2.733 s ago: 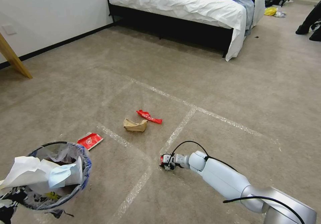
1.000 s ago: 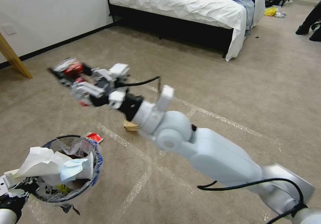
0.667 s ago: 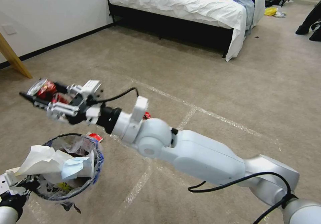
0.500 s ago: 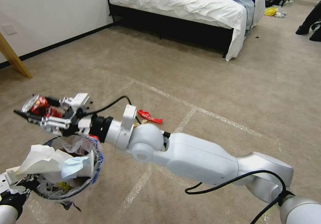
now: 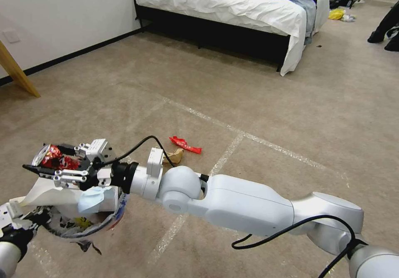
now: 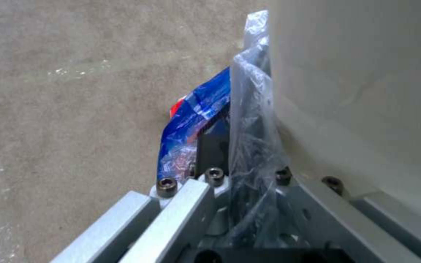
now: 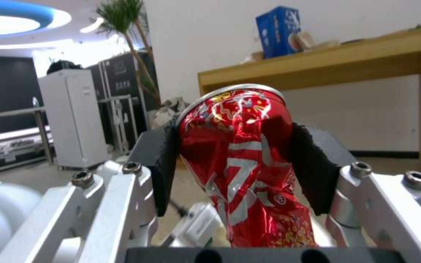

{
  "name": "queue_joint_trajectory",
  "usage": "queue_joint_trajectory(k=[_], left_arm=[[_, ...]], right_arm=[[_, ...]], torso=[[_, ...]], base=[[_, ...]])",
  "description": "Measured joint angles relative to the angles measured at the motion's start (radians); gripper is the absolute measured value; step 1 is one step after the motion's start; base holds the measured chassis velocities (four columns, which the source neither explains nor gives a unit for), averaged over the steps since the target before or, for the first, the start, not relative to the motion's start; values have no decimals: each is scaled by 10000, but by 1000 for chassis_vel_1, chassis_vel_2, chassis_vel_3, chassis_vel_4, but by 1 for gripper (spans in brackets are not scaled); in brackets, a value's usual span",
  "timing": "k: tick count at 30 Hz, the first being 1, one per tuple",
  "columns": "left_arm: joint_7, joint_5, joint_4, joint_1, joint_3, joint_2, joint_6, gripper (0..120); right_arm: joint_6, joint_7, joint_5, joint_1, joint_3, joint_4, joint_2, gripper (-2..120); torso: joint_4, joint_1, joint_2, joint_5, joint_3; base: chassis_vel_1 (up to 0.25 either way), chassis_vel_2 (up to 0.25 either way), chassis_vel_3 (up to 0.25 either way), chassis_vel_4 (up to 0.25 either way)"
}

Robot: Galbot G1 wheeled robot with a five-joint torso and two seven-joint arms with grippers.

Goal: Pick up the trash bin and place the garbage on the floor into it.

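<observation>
My right gripper reaches across to the left and hangs just over the trash bin. It is shut on a crushed red can. In the right wrist view the can is pinched between the black pads. The bin holds white paper and a blue mask. My left gripper is shut on the bin's rim at the lower left; its fingers clamp the rim and the clear liner. On the floor lie a red wrapper and brown paper.
A bed with white sheets and dark clothes stands at the back. A wooden leg slants by the left wall. Dark fabric lies at the right edge. Tape lines cross the carpet.
The right gripper took the red can from the floor, lifted it high, swung left and came down to just over the bin. The left arm shifted the bin a little.
</observation>
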Motion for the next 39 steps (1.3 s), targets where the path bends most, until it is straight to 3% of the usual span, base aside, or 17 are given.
queue_joint_trajectory(k=[5, 14, 39], left_arm=[[-137, -363, 149, -176, 95, 432, 81, 1], [-292, -736, 30, -412, 176, 701, 171, 1], [-218, -857, -662, -197, 128, 313, 186, 1]], right_arm=[[4, 32, -95, -70, -236, -175, 26, 49], [87, 35, -277, -145, -584, -531, 85, 49], [381, -51, -590, -287, -947, -1584, 274, 49]], torso=[[0, 0, 1, 1, 0], [-1, 0, 1, 1, 0], [0, 0, 0, 1, 0]], base=[[0, 0, 0, 0], [0, 0, 0, 0], [0, 0, 0, 0]])
